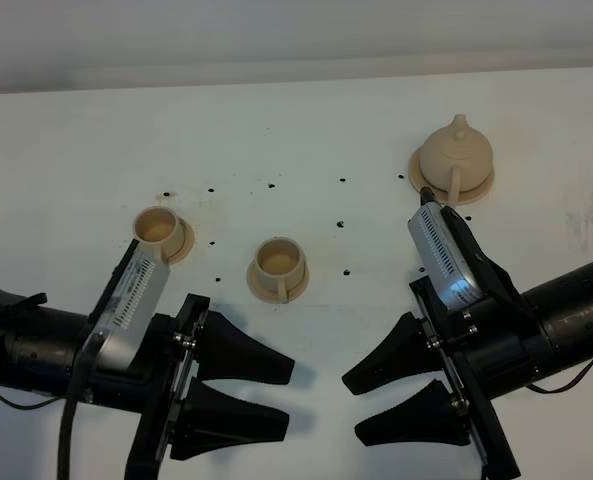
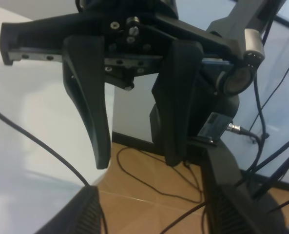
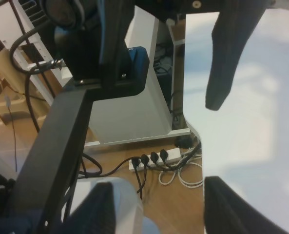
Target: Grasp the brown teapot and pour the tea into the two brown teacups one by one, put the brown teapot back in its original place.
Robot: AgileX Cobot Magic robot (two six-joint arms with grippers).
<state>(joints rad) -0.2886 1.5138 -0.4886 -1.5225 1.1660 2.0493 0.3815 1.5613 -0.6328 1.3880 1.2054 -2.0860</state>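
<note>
Left gripper [image 1: 288, 397]: It is raised above the near edge of the table [image 1: 296, 130]. Its two fingers are spread wide and holding nothing. It is pointing sideways toward the middle.
Right gripper [image 1: 352, 407]: It is raised on the other side and pointing back at the left one. Its fingers are also spread wide and holding nothing.
Wrist cameras: Both are looking past the table edge at the floor and some cables. No cup or teapot is showing there.
Middle cup [image 1: 278, 262]: It is standing on its little saucer, a bit past the grippers and between the two arms.
Left cup [image 1: 159, 228]: It is standing on its own saucer, a bit farther back, just past the left arm.
Teapot [image 1: 458, 152]: It is sitting farthest away, on the right side, on its round mat [image 1: 417, 166]. Its lid is on.
Handle [image 1: 454, 186]: It is facing the near side, toward the right arm. The spout is hiding, so it is probably pointing away.
Nearer arm: The right arm is much closer to the teapot. The left arm is well apart from it.
Way to go: The teapot is lying ahead and off to the side of the right fingers. I think that arm needs to turn and reach forward to the handle.
</note>
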